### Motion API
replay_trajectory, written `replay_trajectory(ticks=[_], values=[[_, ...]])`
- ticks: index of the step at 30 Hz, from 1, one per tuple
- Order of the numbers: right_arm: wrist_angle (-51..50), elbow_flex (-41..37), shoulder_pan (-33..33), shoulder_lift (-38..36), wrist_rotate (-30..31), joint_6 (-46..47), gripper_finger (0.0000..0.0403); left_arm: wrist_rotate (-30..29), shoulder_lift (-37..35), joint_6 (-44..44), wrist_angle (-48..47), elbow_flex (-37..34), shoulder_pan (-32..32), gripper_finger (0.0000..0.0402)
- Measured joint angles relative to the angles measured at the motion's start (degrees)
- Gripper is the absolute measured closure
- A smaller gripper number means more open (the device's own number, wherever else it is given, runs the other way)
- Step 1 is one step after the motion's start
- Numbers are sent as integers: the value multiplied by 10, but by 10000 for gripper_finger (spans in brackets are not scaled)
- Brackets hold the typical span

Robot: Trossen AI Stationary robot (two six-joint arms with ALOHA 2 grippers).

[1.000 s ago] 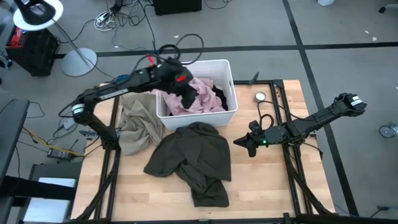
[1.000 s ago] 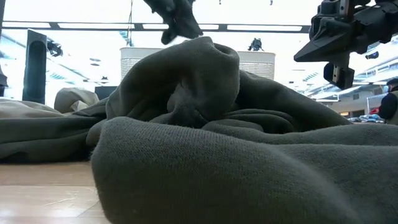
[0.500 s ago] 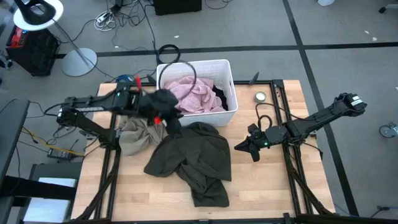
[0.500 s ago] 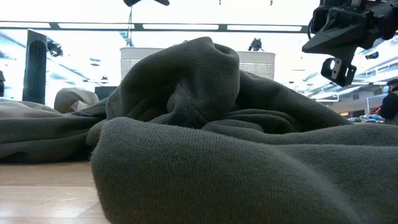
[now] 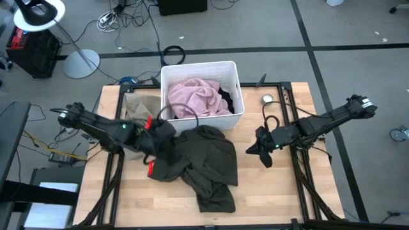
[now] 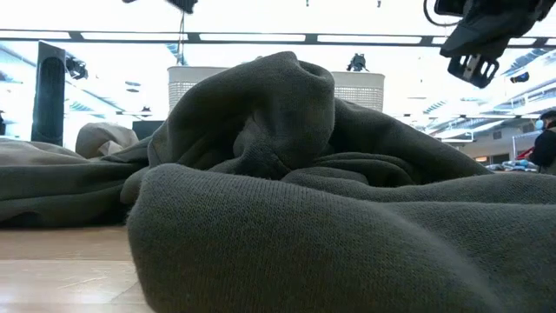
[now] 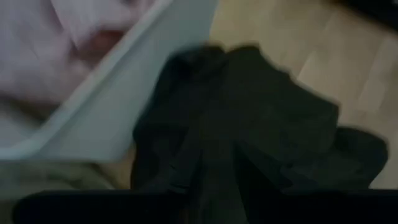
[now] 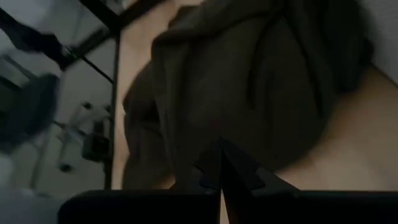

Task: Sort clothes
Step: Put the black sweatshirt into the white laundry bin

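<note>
The olive green garment [image 5: 199, 163] lies crumpled on the table in front of the white bin [image 5: 233, 118] and fills the low view [image 6: 287, 217]. The pale pink garment [image 5: 192, 96] and a black one [image 5: 225, 97] lie in the bin. The beige garment [image 5: 137, 105] lies left of the bin, partly under my left arm. No dark teal garment shows. My left gripper [image 5: 155, 150] hovers at the olive garment's left edge. My right gripper [image 5: 259, 152] is shut and empty in the air right of the olive garment, and its closed fingertips show in the right wrist view [image 8: 221, 165].
A small round metal object [image 5: 267, 99] lies on the table right of the bin. Black frame rails [image 5: 287, 108] run along the table's sides. Bare wood shows at the near left [image 5: 128, 198] and near right [image 5: 268, 198].
My left gripper has left the bin and swung toward the table's near left, from above the pink garment to the olive garment's left edge. My right gripper has risen a little. The garments lie as before.
</note>
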Motion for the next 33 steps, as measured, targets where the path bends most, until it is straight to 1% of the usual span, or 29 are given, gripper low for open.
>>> replay_trajectory(ticks=[4,7,11,14,16,18,21,22,25,28,31,33], values=[[-85,42,0,0,0,-18,401,6,1,-60,14,-57,-19,311],[-122,56,1,0,-6,-22,399,34,1,-76,30,-95,-28,312],[-170,56,2,10,-30,-22,400,65,1,-75,56,-147,-31,312],[-208,56,4,36,-33,-22,401,76,1,-70,60,-187,-31,312],[-213,56,4,62,-33,-22,401,97,1,-43,69,-213,-30,316],[-208,56,4,94,-33,-24,399,127,1,-5,89,-243,-30,333],[-182,56,4,151,-33,-40,398,164,1,42,150,-291,-30,384],[-168,56,4,170,-33,-44,399,170,1,52,169,-306,-30,392],[-123,56,0,223,-29,-51,401,172,1,85,226,-348,-30,398],[-71,56,-7,265,-15,-52,401,168,1,119,256,-379,-22,399],[-20,56,-16,306,3,-67,401,166,1,182,304,-416,-9,400],[31,55,-24,333,3,-86,401,167,1,228,352,-446,2,400]])
